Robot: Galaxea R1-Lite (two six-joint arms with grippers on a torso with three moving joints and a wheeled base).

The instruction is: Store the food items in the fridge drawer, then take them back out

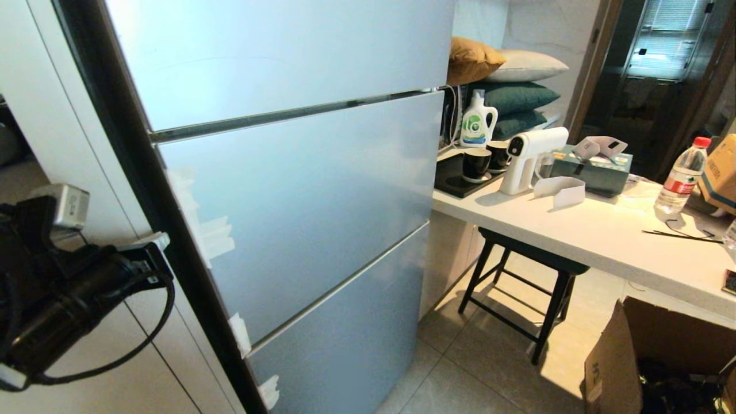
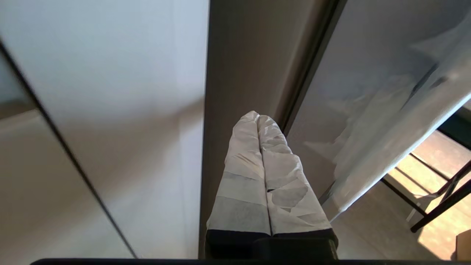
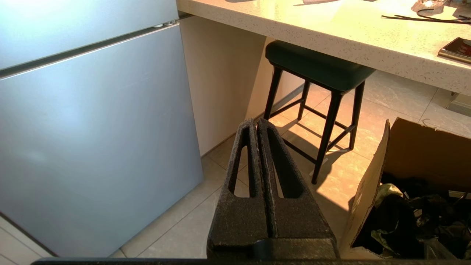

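Note:
The silver-blue fridge fills the middle of the head view with all its doors closed. The fridge drawer and the food items are out of view. My left gripper is at the left, close to the dark side edge of the fridge. In the left wrist view its white-taped fingers are pressed together and hold nothing, and the left gripper points at the dark strip beside the fridge door. My right gripper is shut and empty above the floor beside the fridge.
Beige cabinet doors stand left of the fridge. To its right a white counter carries a water bottle, cups and a tissue box. A black stool stands under it, with an open cardboard box on the floor.

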